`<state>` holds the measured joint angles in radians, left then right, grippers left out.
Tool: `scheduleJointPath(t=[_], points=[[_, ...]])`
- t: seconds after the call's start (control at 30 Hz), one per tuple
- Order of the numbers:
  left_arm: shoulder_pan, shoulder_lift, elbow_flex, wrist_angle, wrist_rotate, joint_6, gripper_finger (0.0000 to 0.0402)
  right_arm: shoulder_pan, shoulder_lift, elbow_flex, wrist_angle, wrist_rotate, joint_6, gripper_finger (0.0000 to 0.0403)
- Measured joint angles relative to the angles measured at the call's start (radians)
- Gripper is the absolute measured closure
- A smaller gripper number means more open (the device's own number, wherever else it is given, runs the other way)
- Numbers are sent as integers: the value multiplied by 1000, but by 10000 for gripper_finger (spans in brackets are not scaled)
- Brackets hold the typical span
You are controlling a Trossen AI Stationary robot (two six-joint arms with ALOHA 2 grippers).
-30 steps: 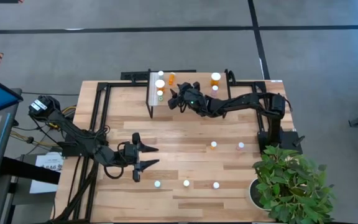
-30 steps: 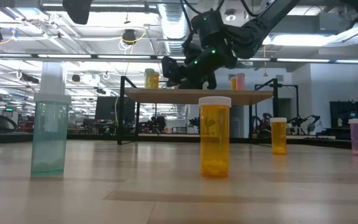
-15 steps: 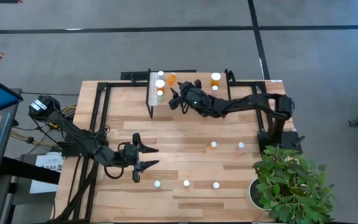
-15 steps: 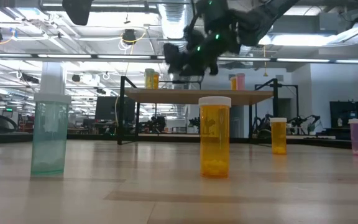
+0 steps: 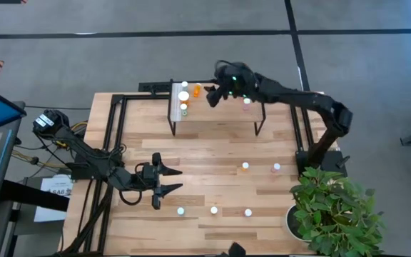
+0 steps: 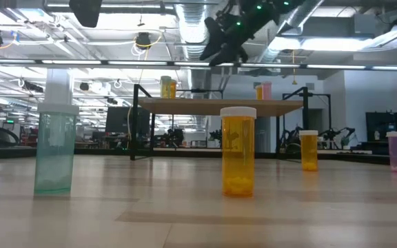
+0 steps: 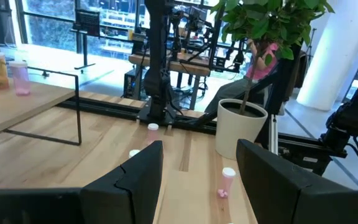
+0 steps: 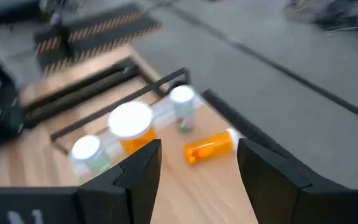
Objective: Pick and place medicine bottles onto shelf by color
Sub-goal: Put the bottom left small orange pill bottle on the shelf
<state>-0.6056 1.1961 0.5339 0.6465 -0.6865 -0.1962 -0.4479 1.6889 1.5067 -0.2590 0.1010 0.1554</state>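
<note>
Medicine bottles (image 5: 185, 96) grouped at the white-strip end of the shelf (image 5: 220, 118): white-capped orange and green ones upright, one orange bottle (image 8: 209, 147) lying on its side near the shelf's back edge, probably tipped and in need of righting. A second cluster, orange and pink (image 5: 247, 91), at the shelf's opposite back corner, apparently sorted by colour. Loose bottles (image 5: 214, 210) scattered toward the table's front edge and right side, not yet shelved. Right gripper (image 5: 212, 98) raised above the shelf's back edge, fingers (image 8: 138, 171) apart, nothing held, seemingly poised over the fallen bottle. Left gripper (image 5: 170, 179) high over the table near the front-left, fingers spread, empty, waiting.
</note>
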Motion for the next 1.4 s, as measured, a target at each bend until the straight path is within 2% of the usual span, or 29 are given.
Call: scheduleJointPath(t=[0.2, 0.33, 0.57, 0.7, 1.0, 1.23, 1.4], points=[[0, 0, 0, -1, 0, 2, 210, -25, 157, 287, -294, -95, -125, 168], [-1, 0, 0, -1, 3, 1, 210, -53, 276, 473, -470, -109, -171, 168], [-2, 0, 0, -5, 28, -4, 210, -135, 433, 691, -620, -306, -180, 168], [-2, 0, 0, -5, 28, -5, 210, -158, 472, 735, -617, -306, -238, 168], [-2, 0, 0, -5, 28, -6, 210, -174, 494, 735, -517, -305, -274, 168], [-4, -24, 0, -18, 27, -8, 210, -149, 493, 736, -577, -277, -557, 168], [-11, -65, 0, -54, 24, -8, 210, -137, 493, 736, -610, -272, -651, 168]])
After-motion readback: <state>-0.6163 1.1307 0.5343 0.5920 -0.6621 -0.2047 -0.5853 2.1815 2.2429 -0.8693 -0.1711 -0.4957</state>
